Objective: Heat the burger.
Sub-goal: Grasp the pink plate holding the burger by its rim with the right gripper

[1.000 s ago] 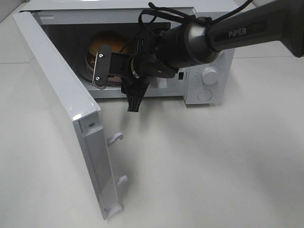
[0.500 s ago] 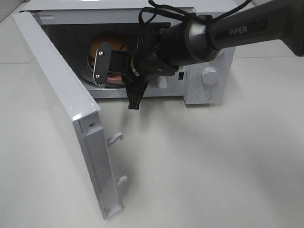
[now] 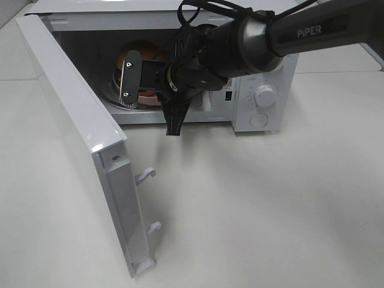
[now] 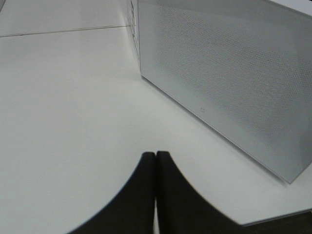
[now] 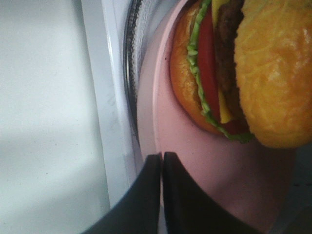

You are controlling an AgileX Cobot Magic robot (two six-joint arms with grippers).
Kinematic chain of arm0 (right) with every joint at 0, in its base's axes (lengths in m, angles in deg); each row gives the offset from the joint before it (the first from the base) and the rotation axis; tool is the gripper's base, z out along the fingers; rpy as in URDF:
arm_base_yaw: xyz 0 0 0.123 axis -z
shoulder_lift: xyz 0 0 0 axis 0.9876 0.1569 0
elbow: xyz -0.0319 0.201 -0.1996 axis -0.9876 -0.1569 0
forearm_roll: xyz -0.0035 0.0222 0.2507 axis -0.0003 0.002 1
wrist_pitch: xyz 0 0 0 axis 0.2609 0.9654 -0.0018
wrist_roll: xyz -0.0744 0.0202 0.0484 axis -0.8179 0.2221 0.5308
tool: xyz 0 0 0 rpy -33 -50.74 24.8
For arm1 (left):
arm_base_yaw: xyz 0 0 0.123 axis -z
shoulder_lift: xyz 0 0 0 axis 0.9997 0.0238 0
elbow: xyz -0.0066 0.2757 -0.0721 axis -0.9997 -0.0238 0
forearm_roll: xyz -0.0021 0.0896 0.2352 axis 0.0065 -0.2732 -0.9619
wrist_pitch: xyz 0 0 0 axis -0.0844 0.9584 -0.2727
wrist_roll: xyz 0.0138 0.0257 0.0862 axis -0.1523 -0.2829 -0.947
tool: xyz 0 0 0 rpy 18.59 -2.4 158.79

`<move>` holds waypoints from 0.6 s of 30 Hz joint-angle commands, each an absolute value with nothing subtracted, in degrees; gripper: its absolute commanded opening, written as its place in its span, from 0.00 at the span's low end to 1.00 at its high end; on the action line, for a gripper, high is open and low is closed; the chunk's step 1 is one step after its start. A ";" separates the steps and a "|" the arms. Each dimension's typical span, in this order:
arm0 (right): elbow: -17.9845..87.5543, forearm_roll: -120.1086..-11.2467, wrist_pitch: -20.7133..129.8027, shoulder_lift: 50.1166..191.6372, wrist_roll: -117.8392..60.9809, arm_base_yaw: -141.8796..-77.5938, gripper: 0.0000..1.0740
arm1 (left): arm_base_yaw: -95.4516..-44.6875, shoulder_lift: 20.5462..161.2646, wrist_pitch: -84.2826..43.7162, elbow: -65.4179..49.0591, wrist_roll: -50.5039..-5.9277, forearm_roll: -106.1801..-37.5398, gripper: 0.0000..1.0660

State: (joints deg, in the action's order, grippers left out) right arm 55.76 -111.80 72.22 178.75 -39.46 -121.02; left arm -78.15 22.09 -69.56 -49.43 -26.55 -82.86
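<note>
The burger, a golden bun over patty, cheese, tomato and lettuce, rests on a pink plate inside the open microwave. My right gripper reaches into the oven's opening with its fingers pressed together at the plate's near rim. I cannot see anything held between them. My left gripper hangs shut and empty over the white table, beside the microwave's open door. It is out of the high view.
The microwave door swings wide open to the left, its latch hooks pointing toward the table's middle. The glass turntable lies under the plate. Control knobs sit on the oven's right front panel.
The right gripper's fingers have closed from open to shut. The arm has shifted slightly right and up at the oven's mouth. The burger and plate shifted slightly right.
</note>
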 commanded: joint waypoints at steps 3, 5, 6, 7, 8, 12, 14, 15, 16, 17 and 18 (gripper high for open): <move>55.30 -109.57 74.46 178.23 -40.26 -120.91 0.00 | -78.26 20.95 -68.81 -49.60 -26.55 -82.63 0.00; 55.30 -109.57 74.74 178.23 -40.26 -120.91 0.00 | -78.26 20.95 -68.81 -49.60 -26.55 -82.63 0.00; 55.30 -109.57 74.68 178.23 -40.26 -120.91 0.00 | -78.26 20.95 -68.81 -49.60 -26.55 -82.63 0.00; 55.30 -109.57 74.68 178.23 -40.26 -120.91 0.00 | -78.26 20.95 -68.81 -49.60 -26.55 -82.63 0.00; 55.30 -109.57 74.63 178.23 -40.26 -120.91 0.00 | -78.26 20.95 -68.81 -49.60 -26.55 -82.63 0.00; 55.30 -109.57 74.68 178.23 -40.15 -120.91 0.00 | -78.26 20.95 -68.81 -49.60 -26.55 -82.63 0.00; 55.30 -109.57 74.46 178.23 -39.97 -120.91 0.00 | -78.26 20.95 -68.81 -49.60 -26.55 -82.63 0.00; 55.30 -109.57 74.34 178.23 -39.97 -120.91 0.01 | -78.26 20.95 -68.81 -49.60 -26.55 -82.63 0.00; 55.30 -109.57 74.28 178.23 -39.80 -120.91 0.05 | -78.26 20.95 -68.81 -49.60 -26.55 -82.63 0.00; 55.30 -109.57 74.28 178.23 -39.80 -120.91 0.05 | -78.26 20.95 -68.81 -49.60 -26.55 -82.63 0.00; 55.30 -109.57 74.28 178.23 -39.80 -120.91 0.12 | -78.26 20.95 -68.81 -49.60 -26.55 -82.63 0.00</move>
State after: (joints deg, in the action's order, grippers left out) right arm 55.70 -109.51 74.40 178.63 -39.63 -121.02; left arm -78.15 22.09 -69.56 -49.43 -26.55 -82.86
